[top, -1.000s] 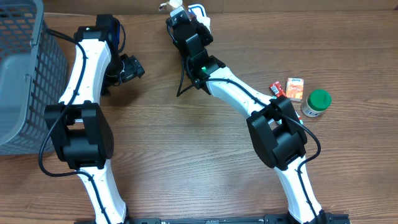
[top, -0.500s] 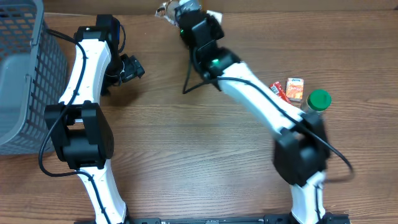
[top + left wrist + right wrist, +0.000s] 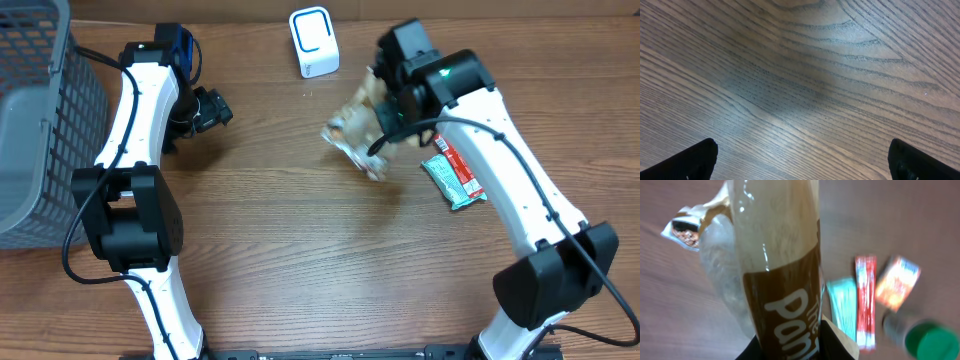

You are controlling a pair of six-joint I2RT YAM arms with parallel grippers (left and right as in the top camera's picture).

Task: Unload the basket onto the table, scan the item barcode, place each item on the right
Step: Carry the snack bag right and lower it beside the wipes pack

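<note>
The item to scan is a snack bag (image 3: 782, 265) of thin clear plastic with a brown printed band around it. The white letters on the band are only partly readable. The right gripper (image 3: 388, 110) is closed almost fully on one end of this bag, and the rest hangs free from the jaws. In the overhead view the bag appears above the wooden table (image 3: 300, 260), between the white scanner (image 3: 313, 42) and a teal packet (image 3: 455, 180), not far from the scanner but not in front of it. I judge that the bag is light and soft. The film is glossy and wrinkled, so it can slip, fold, or swing, and the contents may crush if the squeeze is strong. A good place to hold is the flat sealed edge or the gathered end, so that the printed side remains smooth. I cannot see a barcode in these views. Beside the teal packet the wrist view shows a red stick packet (image 3: 865, 300), a small orange box (image 3: 897, 282) and a bottle with a round green cap (image 3: 930, 340). The left gripper (image 3: 212, 110) is wide open with nothing in it, above bare wood near a grey mesh basket (image 3: 35, 120).
</note>
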